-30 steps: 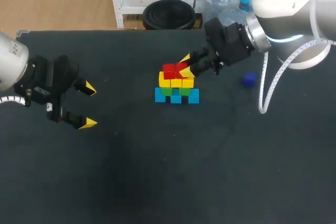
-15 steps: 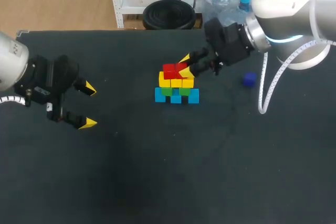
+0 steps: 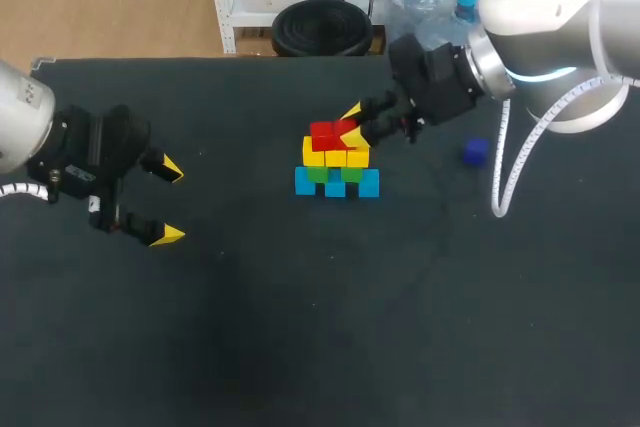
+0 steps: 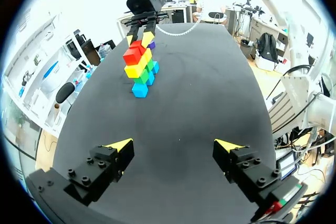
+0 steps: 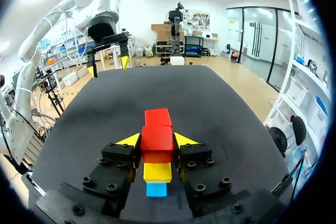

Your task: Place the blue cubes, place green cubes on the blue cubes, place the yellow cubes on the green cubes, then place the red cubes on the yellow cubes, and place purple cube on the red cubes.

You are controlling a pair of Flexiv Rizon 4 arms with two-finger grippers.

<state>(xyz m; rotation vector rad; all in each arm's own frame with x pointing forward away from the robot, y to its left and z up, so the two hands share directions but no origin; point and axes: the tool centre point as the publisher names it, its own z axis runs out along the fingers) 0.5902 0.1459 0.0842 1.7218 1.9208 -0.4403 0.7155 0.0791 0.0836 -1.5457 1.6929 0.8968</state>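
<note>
Red cube (image 5: 156, 137) sits between the fingers of my right gripper (image 5: 157, 140). Both yellow tips press against its sides, so these jaws are closed on it. It rests on the yellow cubes (image 3: 335, 157) and touches a second red cube (image 5: 158, 117) just ahead of my fingertips. Under the yellow layer are the green cubes (image 3: 318, 175), then the blue cubes (image 3: 368, 184) on the table (image 3: 300, 327). The purple cube (image 3: 475, 152) lies on the table beside my right wrist, apart from the stack. My left gripper (image 3: 170, 203) hangs with its jaws spread wide and nothing between them. The stack stands well ahead of its fingertips.
</note>
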